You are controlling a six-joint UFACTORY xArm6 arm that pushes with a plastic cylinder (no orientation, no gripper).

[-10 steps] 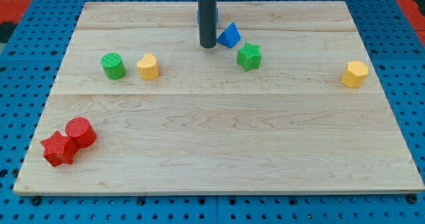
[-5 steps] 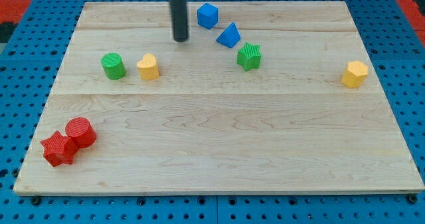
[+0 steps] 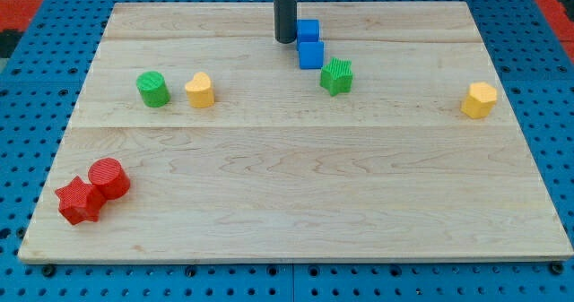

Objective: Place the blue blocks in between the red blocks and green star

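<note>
My tip (image 3: pixel 285 40) stands near the view's top middle, just left of the upper blue block (image 3: pixel 308 30). A second blue block (image 3: pixel 311 55) sits directly below it, touching it. The green star (image 3: pixel 336 75) lies just right and below the lower blue block. The red cylinder (image 3: pixel 108 176) and the red star (image 3: pixel 79 201) sit touching each other at the view's bottom left, far from the blue blocks.
A green cylinder (image 3: pixel 153 89) and a yellow block (image 3: pixel 200 90) sit side by side at the view's left. Another yellow block (image 3: pixel 479 99) sits at the view's right. The wooden board (image 3: pixel 296 185) lies on a blue pegboard.
My tip went left, then came back right beside the upper blue block. The two blue blocks now stand stacked in a column, closer together and turned square.
</note>
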